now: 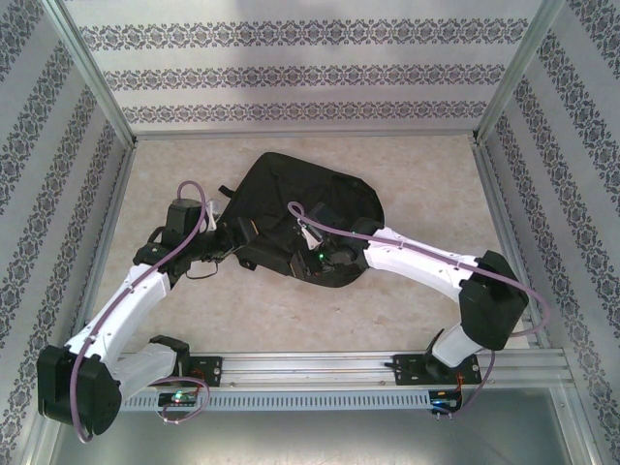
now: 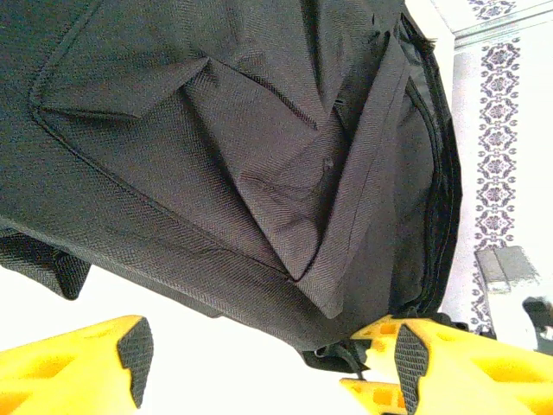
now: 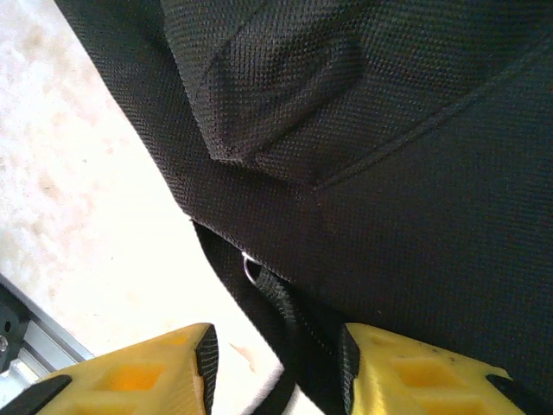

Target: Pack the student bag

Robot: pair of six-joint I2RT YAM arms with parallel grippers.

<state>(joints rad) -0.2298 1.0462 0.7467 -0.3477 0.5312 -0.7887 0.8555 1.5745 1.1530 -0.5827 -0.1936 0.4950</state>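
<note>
The student bag (image 1: 300, 194), a black soft fabric backpack, lies crumpled in the middle of the table. My left gripper (image 1: 237, 247) is at its left near edge. In the left wrist view that gripper (image 2: 272, 363) stands open with bare table between its pads, and its right finger is clear of the bag's (image 2: 259, 156) lower corner. My right gripper (image 1: 329, 257) is at the bag's near edge. In the right wrist view it (image 3: 276, 367) is open around a black webbing strap (image 3: 294, 328) that hangs from a small metal ring (image 3: 249, 266). The left pad stays clear of the strap.
Patterned walls and aluminium posts (image 1: 97, 77) enclose the table on three sides. A metal rail (image 1: 320, 366) carries both arm bases at the near edge. Bare marbled tabletop (image 1: 426, 184) lies right of the bag and behind it.
</note>
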